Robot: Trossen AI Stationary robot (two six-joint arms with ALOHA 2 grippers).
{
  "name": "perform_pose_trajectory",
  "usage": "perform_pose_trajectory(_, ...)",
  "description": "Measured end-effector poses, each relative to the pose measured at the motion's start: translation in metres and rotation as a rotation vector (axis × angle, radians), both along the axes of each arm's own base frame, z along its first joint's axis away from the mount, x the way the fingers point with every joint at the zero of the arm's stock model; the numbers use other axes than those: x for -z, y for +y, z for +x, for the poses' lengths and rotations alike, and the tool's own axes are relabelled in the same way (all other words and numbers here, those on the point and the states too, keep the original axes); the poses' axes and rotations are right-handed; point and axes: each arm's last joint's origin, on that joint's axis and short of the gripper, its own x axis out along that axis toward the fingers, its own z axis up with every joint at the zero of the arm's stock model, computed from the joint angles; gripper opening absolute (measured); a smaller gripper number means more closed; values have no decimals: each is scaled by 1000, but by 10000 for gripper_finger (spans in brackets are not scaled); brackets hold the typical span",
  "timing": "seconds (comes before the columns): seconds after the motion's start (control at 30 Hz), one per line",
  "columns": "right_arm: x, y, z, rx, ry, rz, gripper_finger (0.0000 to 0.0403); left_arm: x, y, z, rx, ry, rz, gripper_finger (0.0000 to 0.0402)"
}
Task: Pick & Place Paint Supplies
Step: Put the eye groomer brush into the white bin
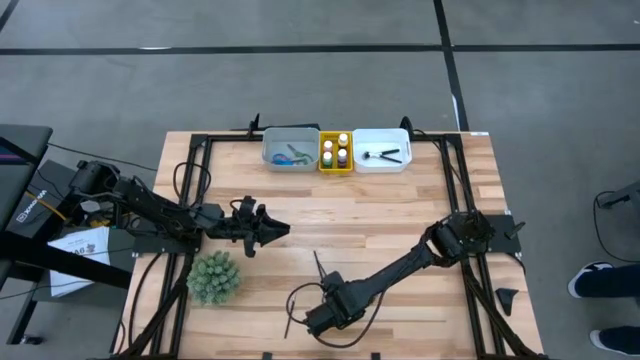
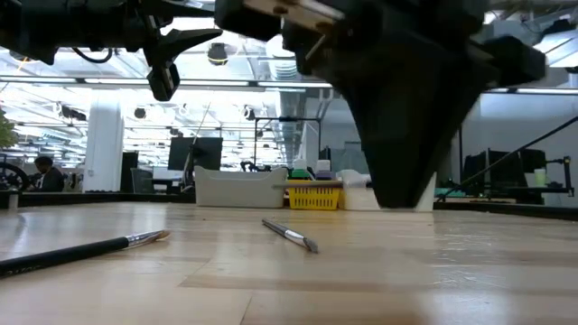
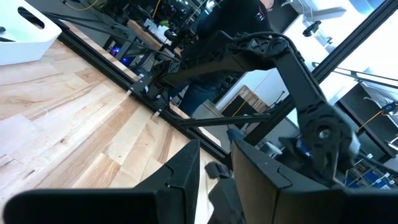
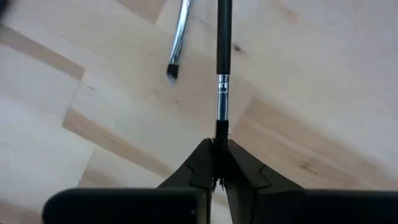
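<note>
Two loose brushes, one (image 1: 319, 266) and another (image 1: 287, 313); three trays: grey (image 1: 290, 147), yellow (image 1: 335, 152) (four bottles inside), white (image 1: 382, 150); one plant ball (image 1: 214, 277).

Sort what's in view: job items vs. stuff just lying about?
Job items: brush pinched in the right tool; second brush loose on the table; paint bottles; scissors.

Just lying about: plant ball; grey tray; yellow tray; white tray.
</note>
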Motion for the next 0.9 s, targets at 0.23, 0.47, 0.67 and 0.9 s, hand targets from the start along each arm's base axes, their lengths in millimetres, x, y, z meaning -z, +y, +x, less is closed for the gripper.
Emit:
perform_pose_trajectory(0.23, -30, -15, -1, -71, 74, -89, 13, 0, 0, 0, 0, 0, 3, 88)
perform_pose_trajectory(0.47, -59, -36, -2, -187, 111, -149, 16, 0, 0, 0, 0, 0, 4, 88)
perform_pose_trajectory(0.67, -94, -55, -7, -213, 34, -157, 12, 1, 0, 0, 0, 10, 7, 88)
perform_pose_trajectory(0.9, -153, -87, -24, -215, -109, -215, 12, 6, 0, 0, 0, 60, 20, 88)
